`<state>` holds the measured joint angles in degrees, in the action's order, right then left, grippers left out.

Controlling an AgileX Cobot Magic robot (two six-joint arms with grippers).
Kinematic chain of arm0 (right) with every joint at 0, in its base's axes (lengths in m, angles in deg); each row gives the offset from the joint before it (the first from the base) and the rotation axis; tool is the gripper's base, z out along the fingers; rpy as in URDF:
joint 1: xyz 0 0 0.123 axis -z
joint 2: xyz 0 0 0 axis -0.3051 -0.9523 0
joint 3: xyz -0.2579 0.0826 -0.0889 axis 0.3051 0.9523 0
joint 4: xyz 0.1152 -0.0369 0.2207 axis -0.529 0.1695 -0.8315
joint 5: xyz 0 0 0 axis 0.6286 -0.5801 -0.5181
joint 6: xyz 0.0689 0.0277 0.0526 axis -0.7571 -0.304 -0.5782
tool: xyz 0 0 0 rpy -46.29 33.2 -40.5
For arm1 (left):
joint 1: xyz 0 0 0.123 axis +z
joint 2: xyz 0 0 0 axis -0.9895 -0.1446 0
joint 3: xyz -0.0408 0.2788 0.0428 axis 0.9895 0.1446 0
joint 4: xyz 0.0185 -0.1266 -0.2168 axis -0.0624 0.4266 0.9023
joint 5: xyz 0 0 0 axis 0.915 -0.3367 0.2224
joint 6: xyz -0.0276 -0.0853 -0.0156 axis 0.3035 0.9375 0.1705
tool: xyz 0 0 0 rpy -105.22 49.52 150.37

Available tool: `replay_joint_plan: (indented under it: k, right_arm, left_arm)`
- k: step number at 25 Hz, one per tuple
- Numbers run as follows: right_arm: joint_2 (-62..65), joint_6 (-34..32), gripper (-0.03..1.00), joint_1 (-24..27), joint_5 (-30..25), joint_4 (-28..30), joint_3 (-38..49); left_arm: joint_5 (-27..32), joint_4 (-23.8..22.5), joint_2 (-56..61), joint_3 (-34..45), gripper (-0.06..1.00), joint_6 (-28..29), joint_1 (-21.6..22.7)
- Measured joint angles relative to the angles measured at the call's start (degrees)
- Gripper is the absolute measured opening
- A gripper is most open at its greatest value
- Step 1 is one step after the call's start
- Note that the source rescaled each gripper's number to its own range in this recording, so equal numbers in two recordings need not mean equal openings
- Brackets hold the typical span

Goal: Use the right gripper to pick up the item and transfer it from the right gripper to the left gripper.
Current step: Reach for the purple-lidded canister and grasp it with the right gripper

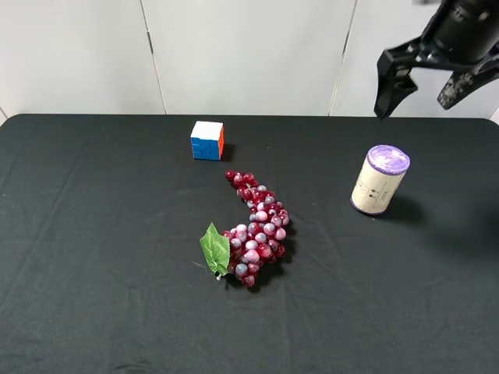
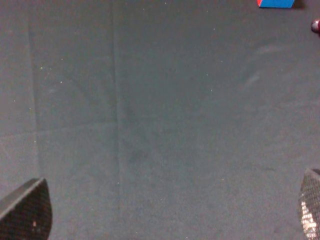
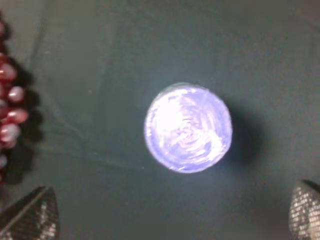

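Note:
The item, a cream-white canister (image 1: 379,180) with a purple cap, stands upright on the black table at the right. In the right wrist view its purple top (image 3: 188,127) shows from straight above. My right gripper (image 1: 421,86) is mostly black, open and empty, high above and behind the canister; its textured fingertips (image 3: 31,220) sit wide apart at the frame corners. My left gripper does not show in the exterior view; in the left wrist view its fingertips (image 2: 27,215) are wide apart over bare cloth, open and empty.
A red grape bunch (image 1: 257,230) with a green leaf (image 1: 215,249) lies mid-table. A colourful cube (image 1: 207,140) stands behind it; its blue edge (image 2: 276,3) shows in the left wrist view. Grapes (image 3: 9,100) edge the right wrist view. The table's far edge meets a white wall.

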<state>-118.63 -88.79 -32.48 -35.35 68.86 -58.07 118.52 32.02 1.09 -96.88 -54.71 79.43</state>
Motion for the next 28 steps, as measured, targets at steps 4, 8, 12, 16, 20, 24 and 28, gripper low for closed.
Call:
replay_joint_plan:
  k: [4, 8, 12, 16, 20, 24, 28]
  right_arm:
    - [-3.32, -1.75, 1.0, 0.0, -0.11, 2.73, 0.0]
    - [-6.23, -2.07, 1.0, 0.0, -0.04, 3.13, -0.01]
    - [-8.31, -2.07, 1.0, 0.0, -0.04, 3.13, -0.06]
    - [-10.04, -1.81, 1.0, 0.0, -0.04, 2.79, -0.11]
    - [-11.42, -0.39, 1.0, 0.0, -0.14, 1.11, -0.11]
    - [-13.24, 0.61, 1.0, 0.0, 0.03, 0.0, -0.11]
    - [-14.63, 0.68, 1.0, 0.0, 0.54, -0.31, -0.11]
  left_arm:
    - [0.0, 0.0, 0.0, 0.0, 0.96, 0.0, 0.0]
    - [0.0, 0.0, 0.0, 0.0, 0.96, 0.0, 0.0]
    - [0.0, 0.0, 0.0, 0.0, 0.96, 0.0, 0.0]
    - [0.0, 0.0, 0.0, 0.0, 0.96, 0.0, 0.0]
    - [0.0, 0.0, 0.0, 0.0, 0.96, 0.0, 0.0]
    - [0.0, 0.0, 0.0, 0.0, 0.96, 0.0, 0.0]
    - [0.0, 0.0, 0.0, 0.0, 0.96, 0.0, 0.0]
